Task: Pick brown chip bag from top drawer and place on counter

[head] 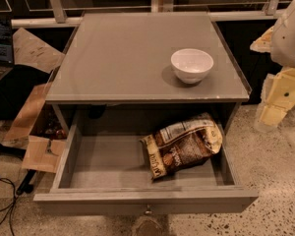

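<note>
The brown chip bag (pixel 183 144) lies flat in the right half of the open top drawer (pixel 108 168), with its white label facing up. The drawer is pulled out toward me, and its small metal knob (pixel 148 211) is at the front. The grey counter (pixel 123 58) forms the cabinet top above it. My gripper (pixel 278 100) hangs at the right edge of the view, beside the cabinet's right side. It is above the floor, apart from the bag and outside the drawer.
A white bowl (pixel 191 65) stands on the counter's right side. An open cardboard box (pixel 37 132) and cables (pixel 2 191) lie on the floor to the left. A laptop (pixel 0 45) is at the far left. A railing (pixel 137 14) runs behind the cabinet.
</note>
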Tool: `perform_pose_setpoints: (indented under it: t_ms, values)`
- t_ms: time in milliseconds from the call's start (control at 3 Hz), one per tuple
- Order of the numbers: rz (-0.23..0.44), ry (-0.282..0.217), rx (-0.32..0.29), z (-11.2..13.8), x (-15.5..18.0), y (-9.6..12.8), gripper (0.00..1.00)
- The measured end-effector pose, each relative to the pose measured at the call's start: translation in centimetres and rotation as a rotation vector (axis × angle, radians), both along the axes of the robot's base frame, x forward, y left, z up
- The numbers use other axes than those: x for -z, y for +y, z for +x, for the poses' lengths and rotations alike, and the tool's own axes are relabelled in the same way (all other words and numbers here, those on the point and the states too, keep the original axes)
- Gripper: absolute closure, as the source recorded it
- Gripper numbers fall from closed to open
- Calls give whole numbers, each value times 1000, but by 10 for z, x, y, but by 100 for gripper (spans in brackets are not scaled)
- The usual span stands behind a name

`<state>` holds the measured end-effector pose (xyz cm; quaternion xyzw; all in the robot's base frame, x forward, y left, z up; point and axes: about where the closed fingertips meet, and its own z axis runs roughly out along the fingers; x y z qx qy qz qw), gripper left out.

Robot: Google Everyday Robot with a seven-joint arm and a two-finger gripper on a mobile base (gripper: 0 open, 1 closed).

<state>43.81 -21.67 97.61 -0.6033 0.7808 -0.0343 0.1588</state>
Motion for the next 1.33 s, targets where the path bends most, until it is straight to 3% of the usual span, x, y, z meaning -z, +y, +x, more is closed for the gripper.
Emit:
perform_pose_setpoints:
  t_ms: [333, 667, 1333]
  values:
    - [0, 0, 0, 0, 0, 0, 0]
    - [95, -27, -23, 0, 14, 4, 0]
    - [255, -100, 17, 5, 67, 6, 0]
